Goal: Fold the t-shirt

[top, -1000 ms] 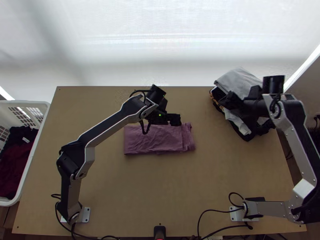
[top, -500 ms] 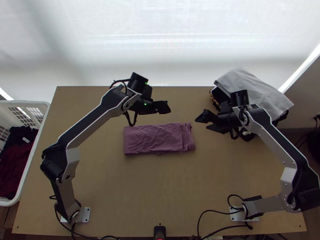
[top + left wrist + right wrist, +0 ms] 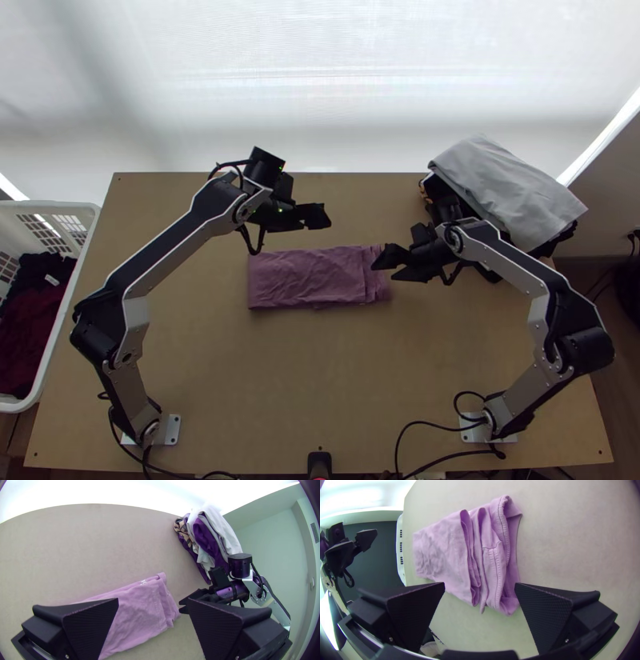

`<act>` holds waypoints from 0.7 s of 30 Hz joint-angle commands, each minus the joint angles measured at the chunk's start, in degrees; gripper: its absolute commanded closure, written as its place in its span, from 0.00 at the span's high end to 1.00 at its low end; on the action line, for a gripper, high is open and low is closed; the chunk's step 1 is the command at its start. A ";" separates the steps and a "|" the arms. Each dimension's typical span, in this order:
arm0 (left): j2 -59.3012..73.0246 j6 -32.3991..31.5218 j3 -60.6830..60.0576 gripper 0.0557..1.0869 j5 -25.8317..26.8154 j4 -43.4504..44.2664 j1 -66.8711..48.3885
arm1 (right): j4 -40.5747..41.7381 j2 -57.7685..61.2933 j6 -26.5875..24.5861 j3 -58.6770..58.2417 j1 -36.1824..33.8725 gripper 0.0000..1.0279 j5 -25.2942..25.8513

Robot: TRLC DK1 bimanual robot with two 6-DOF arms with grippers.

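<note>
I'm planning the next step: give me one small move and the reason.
Probably lower the right gripper onto the layered end of the pink t-shirt: it stands open by that end, where uneven edges show, and the shirt lies ungripped.

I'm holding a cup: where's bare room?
Wooden table shows bare between the folded pink cloth and the small black near-edge device, and between the black left gripper and the grey-topped clothes heap. Crowded: the heap's far right corner, and the cloth's right end, by the right gripper.
</note>
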 commanded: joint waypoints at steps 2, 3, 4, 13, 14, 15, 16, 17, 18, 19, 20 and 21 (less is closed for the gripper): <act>-2.11 0.51 -1.59 0.96 -0.16 0.27 0.48 | 1.20 2.64 -2.87 -1.12 0.88 0.96 -0.77; -2.11 0.69 -1.67 0.96 -0.16 0.27 0.48 | 1.64 3.08 -3.05 -1.04 1.06 0.96 -0.77; -2.11 0.69 -1.76 0.96 -0.16 0.27 0.48 | 1.99 3.52 -3.05 -0.77 1.14 0.96 -0.77; -2.11 1.04 -2.03 0.96 -0.25 0.27 0.84 | 2.60 7.38 -3.49 1.34 1.85 0.96 -1.03; -2.11 1.04 -2.03 0.96 -0.25 0.27 0.92 | 2.60 7.65 -3.49 1.60 2.02 0.96 -1.03; -2.03 1.04 -2.03 0.96 -0.25 0.27 0.92 | 2.60 8.00 -3.49 1.86 2.29 0.96 -1.03; -2.03 1.04 -2.03 0.96 -0.25 0.27 0.92 | 2.69 8.35 -3.49 2.04 2.64 0.96 -1.12; -2.03 1.04 -2.03 0.96 -0.25 0.27 1.01 | 2.69 8.61 -3.49 2.39 2.99 0.96 -1.12; -2.03 1.04 -2.03 0.96 -0.25 0.27 1.01 | 2.78 8.97 -3.49 2.74 3.43 0.96 -1.12; -2.03 1.13 -2.11 0.96 -0.25 0.27 1.10 | 2.87 9.14 -3.31 3.01 3.78 0.96 -1.03; -2.03 1.13 -2.20 0.96 -0.25 0.27 1.10 | 3.04 9.40 -3.05 3.36 4.13 0.96 -1.03; -2.03 1.13 -2.29 0.96 -0.25 0.27 1.19 | 3.13 9.67 -2.87 3.89 4.57 0.96 -1.12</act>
